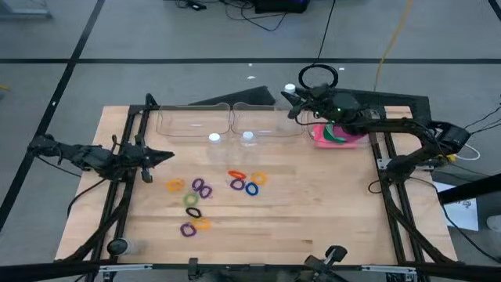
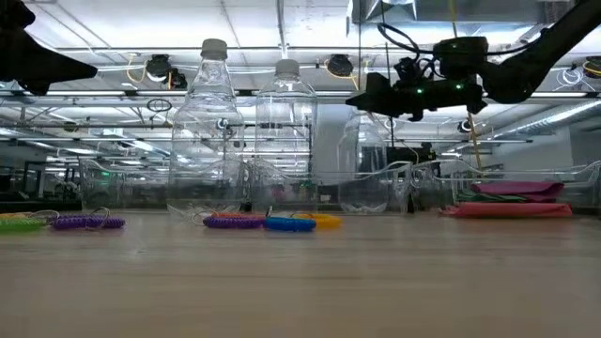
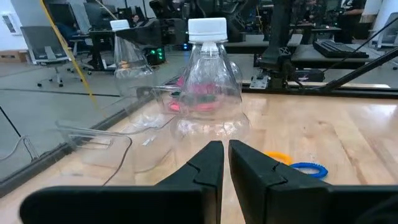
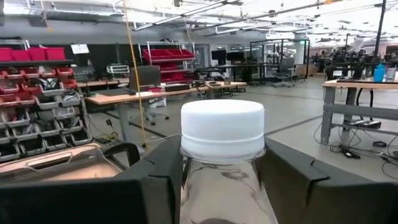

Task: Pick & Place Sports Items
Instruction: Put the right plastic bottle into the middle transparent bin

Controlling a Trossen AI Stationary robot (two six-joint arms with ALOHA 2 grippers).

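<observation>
Bottle [image 4: 222,168]: you see a clear one with a white cap [image 4: 222,129], upright, filling the middle.
Fingers [image 4: 155,180]: yours flank its neck, one each side.
Behind: red bins [image 4: 31,54] on shelves.

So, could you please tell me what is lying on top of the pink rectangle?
A green piece lies on the pink rectangle. The right arm overhead covers part of the stack, so anything further there is hidden.

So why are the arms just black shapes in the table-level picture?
Low view: bright ceiling lights behind turn the right gripper into a silhouette; the near table is out of focus. High view: glare spots on the floor. Right wrist view: the bottle has an evenly lit white cap.
</observation>
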